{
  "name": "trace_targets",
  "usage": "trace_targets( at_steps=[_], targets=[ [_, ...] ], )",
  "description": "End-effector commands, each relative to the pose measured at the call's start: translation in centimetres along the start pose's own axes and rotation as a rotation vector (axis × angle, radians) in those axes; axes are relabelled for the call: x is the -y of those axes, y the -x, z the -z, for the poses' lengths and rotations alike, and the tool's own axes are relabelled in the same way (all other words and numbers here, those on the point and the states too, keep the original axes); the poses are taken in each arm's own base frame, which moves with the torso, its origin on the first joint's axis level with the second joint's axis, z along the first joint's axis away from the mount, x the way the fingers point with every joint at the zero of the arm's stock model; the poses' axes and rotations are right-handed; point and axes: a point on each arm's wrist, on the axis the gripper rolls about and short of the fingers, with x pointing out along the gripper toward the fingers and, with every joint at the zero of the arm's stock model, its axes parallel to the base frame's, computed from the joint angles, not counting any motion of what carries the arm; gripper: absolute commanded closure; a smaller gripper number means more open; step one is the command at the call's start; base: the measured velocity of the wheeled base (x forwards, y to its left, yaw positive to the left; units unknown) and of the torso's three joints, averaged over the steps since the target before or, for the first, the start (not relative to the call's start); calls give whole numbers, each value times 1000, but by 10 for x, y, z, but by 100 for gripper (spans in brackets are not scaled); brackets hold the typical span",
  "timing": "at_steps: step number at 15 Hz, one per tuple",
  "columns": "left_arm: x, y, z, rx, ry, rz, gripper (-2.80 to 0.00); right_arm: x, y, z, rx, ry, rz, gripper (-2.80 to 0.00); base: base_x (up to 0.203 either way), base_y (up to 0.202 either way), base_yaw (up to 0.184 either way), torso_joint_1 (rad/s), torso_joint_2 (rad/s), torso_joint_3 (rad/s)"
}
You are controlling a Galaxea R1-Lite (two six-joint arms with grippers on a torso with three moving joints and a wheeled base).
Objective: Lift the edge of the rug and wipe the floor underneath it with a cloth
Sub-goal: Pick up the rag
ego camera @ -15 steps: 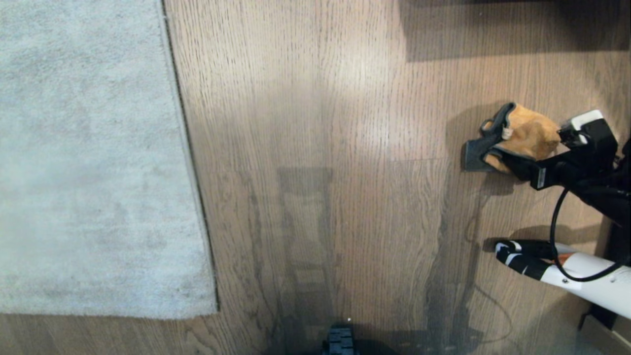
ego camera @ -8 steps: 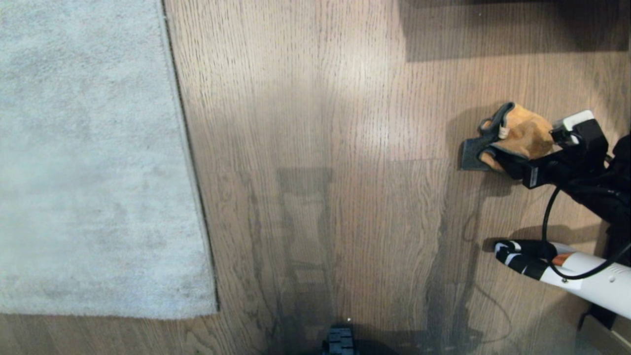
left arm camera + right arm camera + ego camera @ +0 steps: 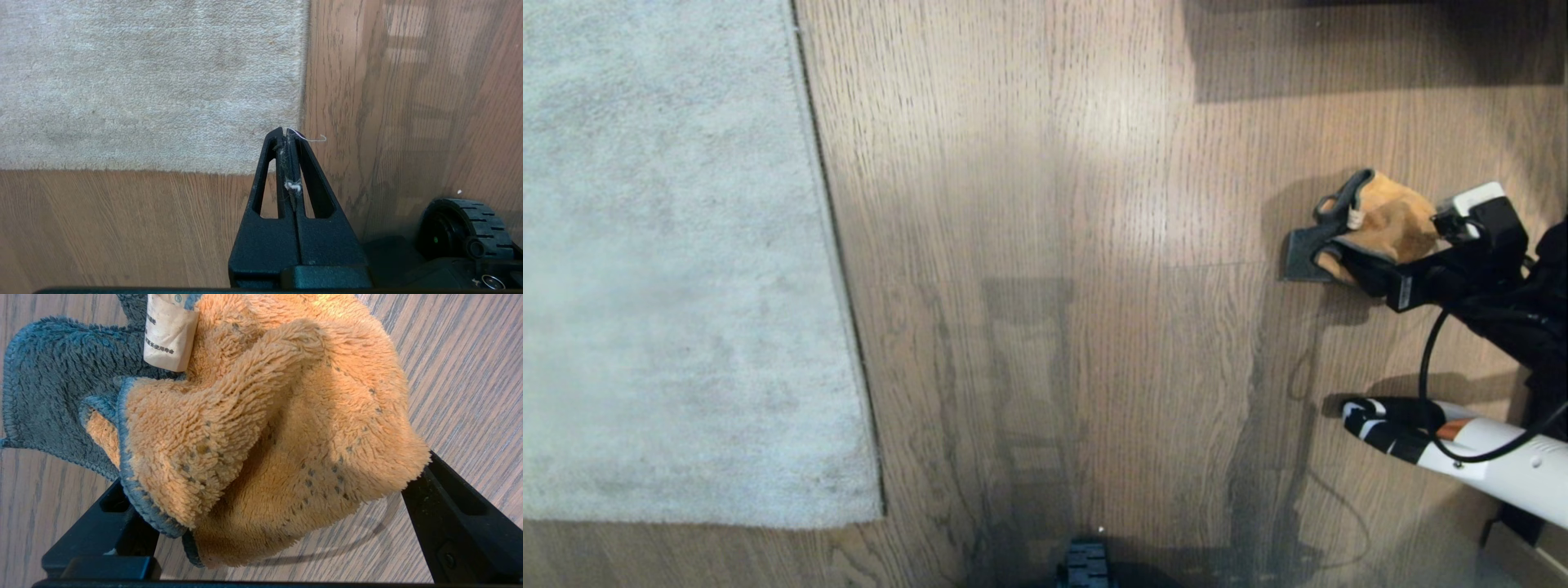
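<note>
Wood-grain floor point(image 3: 1045, 204), pale grey rug edge point(image 3: 837, 269) flat at left; right tool point(image 3: 261, 522) spread around crumpled orange cloth point(image 3: 286, 428); left tool point(image 3: 288, 139) pressed together.

A lived-in room at home, seen from my head camera

Wood-grain plank floor point(image 3: 1094, 245) fills the frame below me; a pale grey short-pile rug point(image 3: 670, 261) covers the left side, its edge point(image 3: 837, 269) and square corner lying flat. A crumpled orange-and-grey cleaning cloth point(image 3: 1380, 224) sits at right: household furnishings, no benches or machinery.
</note>
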Motion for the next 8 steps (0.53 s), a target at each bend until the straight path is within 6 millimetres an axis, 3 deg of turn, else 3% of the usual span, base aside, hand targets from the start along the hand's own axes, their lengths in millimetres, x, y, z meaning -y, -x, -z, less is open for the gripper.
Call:
trace_targets(
  at_steps=[1,2,3,8],
  targets=[
    [0,0,0,0,1,0,0,0,0,-1,8,4,1,-280,0,0,0,0,0,0],
    [0,0,0,1,1,-1,0,-2,-1,-1,8,6,-6,-280,0,0,0,0,0,0],
    [0,0,0,0,1,-1,0,-4,-1,-1,9,6,-10,0,0,0,0,0,0,0],
    [0,0,0,1,1,-1,0,-4,0,-4,17,5,-11,0,0,0,0,0,0,0]
  ],
)
